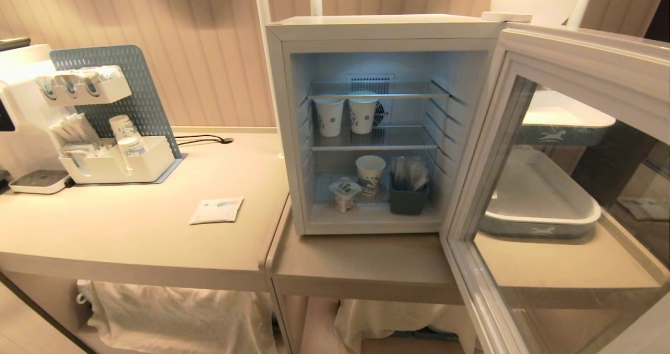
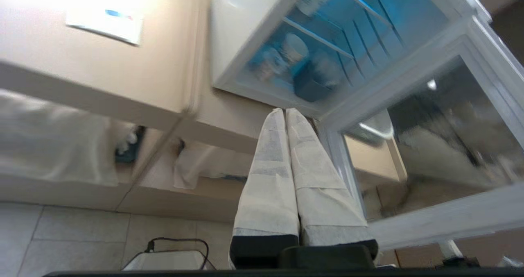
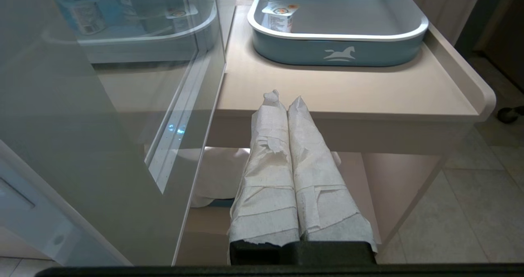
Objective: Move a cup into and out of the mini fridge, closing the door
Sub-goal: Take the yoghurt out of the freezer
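The left gripper (image 2: 285,112) hangs low in front of the counter edge, its two paper-wrapped fingers (image 2: 268,174) pressed together with nothing between them. Ahead of and above its tips stands the mini fridge (image 1: 384,29), wide open, and the door (image 1: 570,55) swings out on the gripper's right side, its pale frame and glass window just beside the fingertips. Nothing stands between the tips and the open front of the fridge.

The cup (image 1: 345,195) sits on the fridge floor at the front left, ahead of the left gripper: a small white tapered tub with a flared foil rim and dark print on its lid and side. Just behind it stands an open paper cup (image 1: 370,174), and to its right a dark bin (image 1: 408,199) holding clear wrapped packets. Two more paper cups (image 1: 330,116) stand on the middle clear shelf.

The right gripper (image 3: 282,98) is low before the right-hand counter, fingers (image 3: 266,166) together and empty, with the door's glass at its left. Beyond its tips lies a blue-grey tray (image 3: 339,49) holding a small tub with an orange-marked lid (image 3: 279,17).

On the left counter lie a white sachet (image 1: 216,210) and a pegboard organiser (image 1: 112,129).
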You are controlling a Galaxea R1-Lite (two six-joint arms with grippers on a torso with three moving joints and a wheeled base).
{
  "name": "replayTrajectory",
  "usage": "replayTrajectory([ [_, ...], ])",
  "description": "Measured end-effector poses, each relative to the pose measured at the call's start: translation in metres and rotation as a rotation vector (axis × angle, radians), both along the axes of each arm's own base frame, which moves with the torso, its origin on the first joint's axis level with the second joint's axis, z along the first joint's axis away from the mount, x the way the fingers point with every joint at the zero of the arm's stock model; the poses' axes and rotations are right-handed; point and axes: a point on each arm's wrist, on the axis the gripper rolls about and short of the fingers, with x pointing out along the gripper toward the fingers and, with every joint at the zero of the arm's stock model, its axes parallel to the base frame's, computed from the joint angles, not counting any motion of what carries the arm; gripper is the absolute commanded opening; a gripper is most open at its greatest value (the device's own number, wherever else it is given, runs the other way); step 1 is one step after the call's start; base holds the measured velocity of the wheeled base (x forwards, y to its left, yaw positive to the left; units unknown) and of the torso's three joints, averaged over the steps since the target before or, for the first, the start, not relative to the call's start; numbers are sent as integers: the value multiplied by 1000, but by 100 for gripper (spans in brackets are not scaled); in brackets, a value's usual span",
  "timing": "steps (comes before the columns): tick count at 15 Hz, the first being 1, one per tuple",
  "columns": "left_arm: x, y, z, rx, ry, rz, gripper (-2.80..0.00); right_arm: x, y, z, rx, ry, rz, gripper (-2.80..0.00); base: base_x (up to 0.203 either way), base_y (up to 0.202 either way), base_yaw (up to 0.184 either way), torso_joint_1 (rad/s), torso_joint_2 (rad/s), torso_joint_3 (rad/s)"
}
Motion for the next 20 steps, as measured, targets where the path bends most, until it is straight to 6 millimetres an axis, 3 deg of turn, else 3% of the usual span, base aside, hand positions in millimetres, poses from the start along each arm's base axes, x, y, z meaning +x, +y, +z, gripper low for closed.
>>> replayTrajectory([
  [3, -54, -1, -21, 8, -48, 163, -280, 0, 0, 0, 0, 0, 1, -280, 0, 0, 0, 0, 0, 0],
  [5, -84, -6, -38, 49, -87, 164, -280, 0, 0, 0, 0, 0, 0, -280, 0, 0, 0, 0, 0, 0],
  [8, -105, -9, -68, 140, -160, 163, -280, 0, 0, 0, 0, 0, 0, -280, 0, 0, 0, 0, 0, 0],
  [10, -95, -8, -99, 264, -183, 180, -280, 0, 0, 0, 0, -2, 0, -280, 0, 0, 0, 0, 0, 0],
  [15, -20, -5, -189, 464, -180, 248, -280, 0, 0, 0, 0, -2, 1, -280, 0, 0, 0, 0, 0, 0],
  [17, -4, -5, -220, 558, -185, 234, -280, 0, 0, 0, 0, -2, 0, -280, 0, 0, 0, 0, 0, 0],
  [20, 0, -5, -230, 629, -207, 219, -280, 0, 0, 0, 1, -1, 0, -280, 0, 0, 0, 0, 0, 0],
])
